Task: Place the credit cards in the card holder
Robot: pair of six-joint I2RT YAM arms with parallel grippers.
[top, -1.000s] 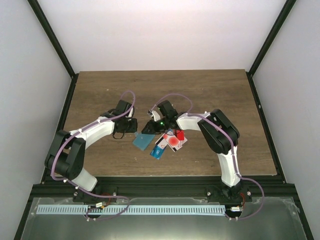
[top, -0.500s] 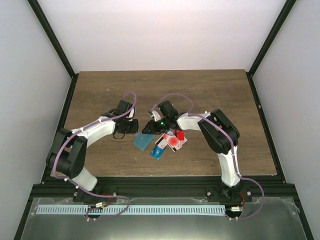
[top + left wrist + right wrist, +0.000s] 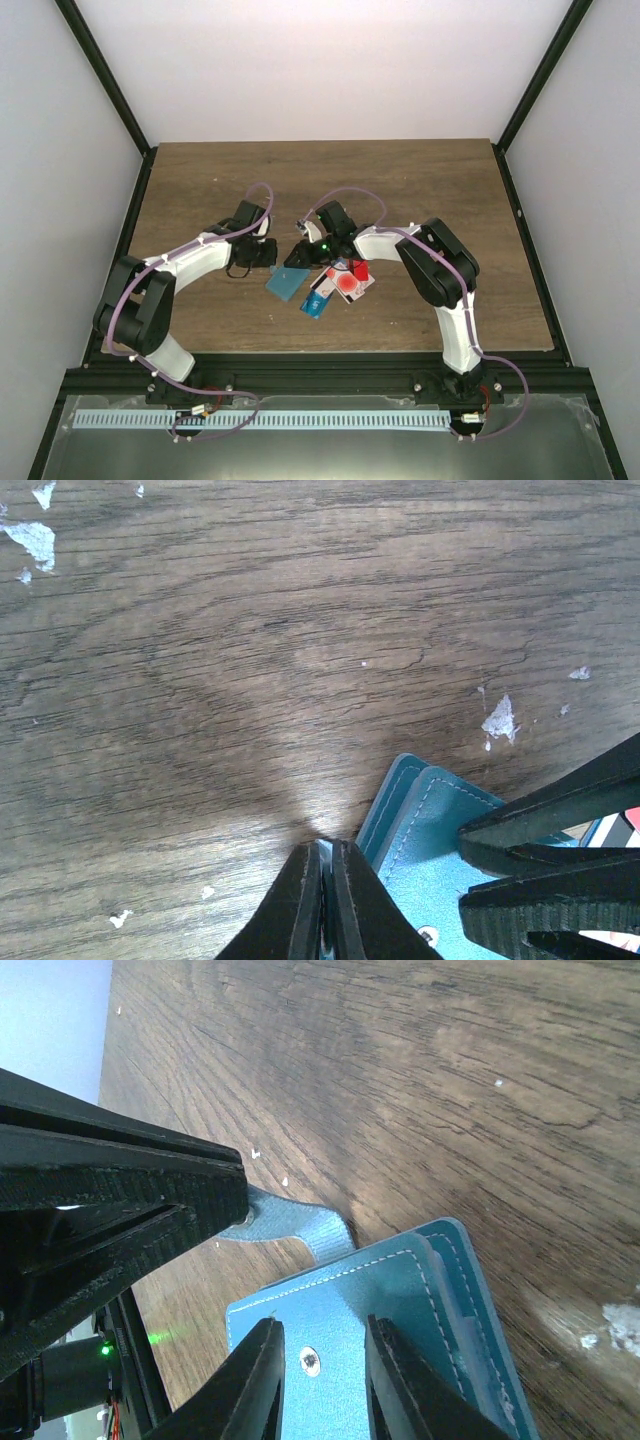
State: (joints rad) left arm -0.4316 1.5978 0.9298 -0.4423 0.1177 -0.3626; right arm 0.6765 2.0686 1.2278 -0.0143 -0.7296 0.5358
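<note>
The teal-blue card holder (image 3: 285,284) lies flat mid-table, top flap with a metal snap (image 3: 311,1363) facing up. Its thin teal strap (image 3: 300,1225) sticks out toward the left arm, and my left gripper (image 3: 327,845) is shut on the strap's end. My right gripper (image 3: 325,1370) has its jaws a little apart, one finger on each side of the snap over the flap; contact with the flap is unclear. The credit cards (image 3: 340,285) lie in a loose overlapping pile just right of the holder: red, white with a red circle, and blue.
The wooden table (image 3: 200,180) has small white flecks (image 3: 498,720) on it. Black frame rails (image 3: 320,360) run along the near edge, and white walls close in both sides. The two wrists sit close together over the holder.
The left gripper's jaws have closed onto the holder's strap. Both arms, the holder and the cards stay where they were.
</note>
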